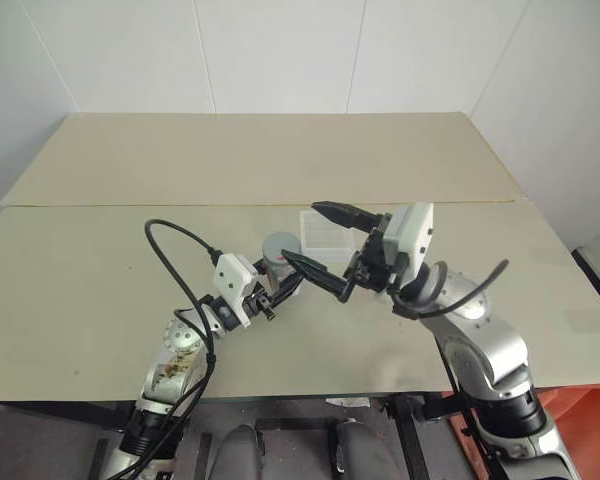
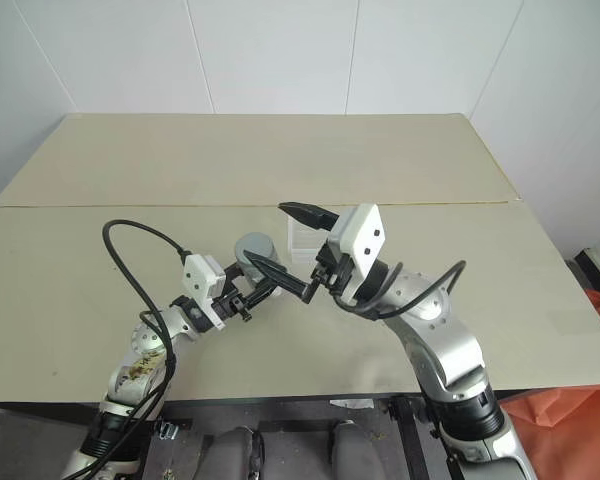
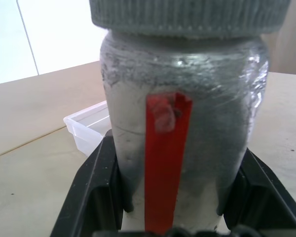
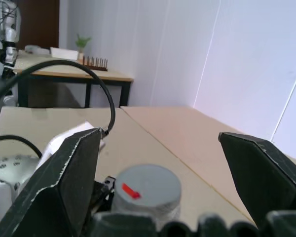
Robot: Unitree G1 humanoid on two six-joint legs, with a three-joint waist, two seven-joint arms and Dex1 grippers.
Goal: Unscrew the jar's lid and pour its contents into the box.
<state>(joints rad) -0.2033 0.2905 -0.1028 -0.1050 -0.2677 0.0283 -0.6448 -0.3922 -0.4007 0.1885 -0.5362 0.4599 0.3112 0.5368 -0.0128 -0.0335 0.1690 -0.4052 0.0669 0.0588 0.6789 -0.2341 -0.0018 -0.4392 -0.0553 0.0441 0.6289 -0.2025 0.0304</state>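
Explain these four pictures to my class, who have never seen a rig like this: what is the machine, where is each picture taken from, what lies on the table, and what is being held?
The machine is a humanoid robot with two arms, each ending in two black fingers. The two wide pictures come from a pair of cameras in its head, looking down over its arms at a beige table. The other two come from a camera on each wrist, looking along that arm's fingers.

The left gripper is shut on the jar, a small clear jar with a red strip on its side. The grey lid, marked red on top, is on the jar. The right gripper is open beside the lid, holding nothing.

Behind the jar on the table lies the box, a shallow clear plastic one, seen too in the left wrist picture.
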